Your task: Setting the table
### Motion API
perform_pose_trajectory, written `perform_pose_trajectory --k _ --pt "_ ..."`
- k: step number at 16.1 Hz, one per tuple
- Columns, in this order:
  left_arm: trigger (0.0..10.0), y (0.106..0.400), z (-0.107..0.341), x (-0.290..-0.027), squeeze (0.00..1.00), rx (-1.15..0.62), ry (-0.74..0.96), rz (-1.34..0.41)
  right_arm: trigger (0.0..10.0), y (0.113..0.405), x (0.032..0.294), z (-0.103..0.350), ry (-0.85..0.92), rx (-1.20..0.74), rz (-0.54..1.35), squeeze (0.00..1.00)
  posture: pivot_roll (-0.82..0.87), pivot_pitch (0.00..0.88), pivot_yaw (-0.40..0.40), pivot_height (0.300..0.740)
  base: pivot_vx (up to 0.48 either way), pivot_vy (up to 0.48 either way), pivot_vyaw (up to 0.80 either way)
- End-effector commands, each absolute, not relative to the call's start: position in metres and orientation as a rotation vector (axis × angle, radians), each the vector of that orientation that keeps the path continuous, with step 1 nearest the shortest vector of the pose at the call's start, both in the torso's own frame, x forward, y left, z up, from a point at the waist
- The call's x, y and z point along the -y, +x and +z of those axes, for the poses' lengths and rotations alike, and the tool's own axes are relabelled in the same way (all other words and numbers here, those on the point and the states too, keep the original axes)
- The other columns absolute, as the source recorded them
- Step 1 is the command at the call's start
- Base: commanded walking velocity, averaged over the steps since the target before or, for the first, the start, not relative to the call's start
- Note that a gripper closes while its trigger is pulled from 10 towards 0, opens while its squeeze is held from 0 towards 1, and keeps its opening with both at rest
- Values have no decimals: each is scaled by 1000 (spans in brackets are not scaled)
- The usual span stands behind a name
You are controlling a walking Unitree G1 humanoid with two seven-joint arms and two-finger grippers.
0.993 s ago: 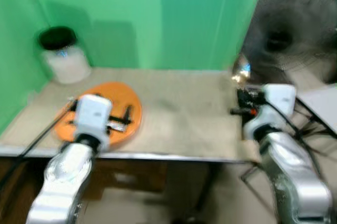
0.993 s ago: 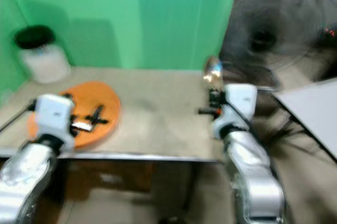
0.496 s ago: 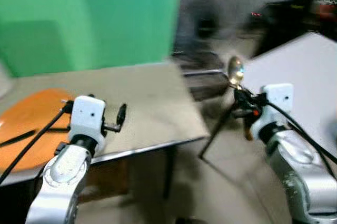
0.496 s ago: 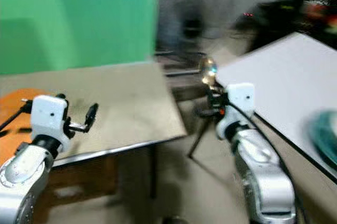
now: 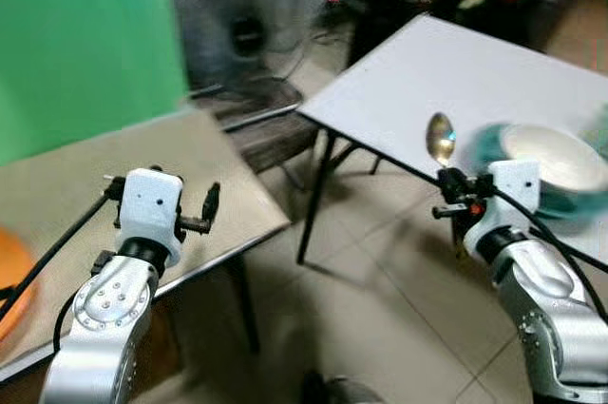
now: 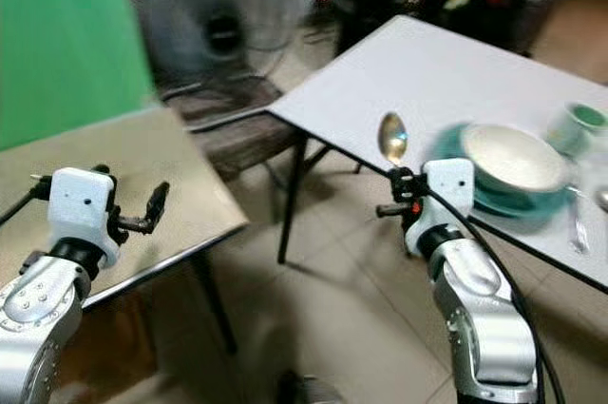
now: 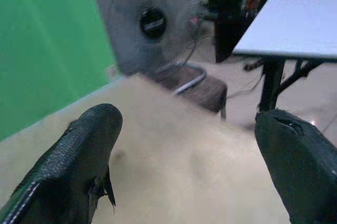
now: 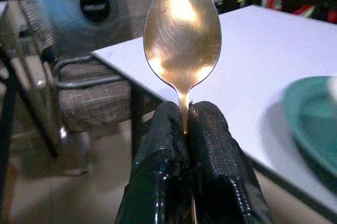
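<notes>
My right gripper (image 5: 445,179) is shut on the handle of a gold spoon (image 8: 182,29), whose bowl (image 5: 439,138) points upward. It hangs over the floor just off the near edge of a white table (image 5: 446,71). On that table stand a teal plate with a white bowl (image 6: 513,159) and a small teal cup (image 6: 579,121); a piece of cutlery (image 6: 579,223) lies beside the plate. My left gripper (image 5: 211,204) is open and empty above the beige table (image 6: 142,157), its black fingers (image 7: 79,155) spread wide.
A standing fan (image 5: 237,33) and a chair (image 5: 271,133) sit between the two tables. An orange plate edge (image 5: 8,280) lies at the far left of the beige table. A green screen (image 5: 76,33) backs it. Tiled floor (image 5: 370,299) lies between the tables.
The camera has swung right: the beige table and orange plate slid left, and the white table with its teal plate came into view. The right gripper still holds the spoon.
</notes>
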State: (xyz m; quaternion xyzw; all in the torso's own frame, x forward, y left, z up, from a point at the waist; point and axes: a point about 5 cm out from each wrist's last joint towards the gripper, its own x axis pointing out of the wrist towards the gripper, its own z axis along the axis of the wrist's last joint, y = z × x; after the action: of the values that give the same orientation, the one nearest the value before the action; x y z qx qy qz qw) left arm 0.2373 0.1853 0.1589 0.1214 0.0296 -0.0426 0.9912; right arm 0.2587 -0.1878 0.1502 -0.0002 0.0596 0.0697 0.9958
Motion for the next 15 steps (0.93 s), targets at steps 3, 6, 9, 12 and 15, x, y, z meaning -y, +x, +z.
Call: perform_pose_trajectory --k 3,6,9,12,15 --pt "10000 244 158 -180 0 -48 199 -87 10000 257 172 153 29 -116 122 0 -67 6 -29 740 0 -297 -800" --pt "10000 245 159 -181 0 -43 192 -81 10000 254 163 153 36 -120 135 0 -78 10 -28 740 0 -480 -800" --pt "10000 246 158 -181 0 -40 191 -79 10000 255 166 156 33 -117 119 0 -81 11 -27 740 0 -480 -800" --pt "10000 245 157 -178 0 -41 190 -87 10000 256 171 157 24 -118 96 0 -79 9 -30 740 0 -480 -800" --pt "10000 246 158 -180 0 -37 194 -83 10000 255 170 158 26 -124 97 0 -85 15 -27 740 0 -480 -800"
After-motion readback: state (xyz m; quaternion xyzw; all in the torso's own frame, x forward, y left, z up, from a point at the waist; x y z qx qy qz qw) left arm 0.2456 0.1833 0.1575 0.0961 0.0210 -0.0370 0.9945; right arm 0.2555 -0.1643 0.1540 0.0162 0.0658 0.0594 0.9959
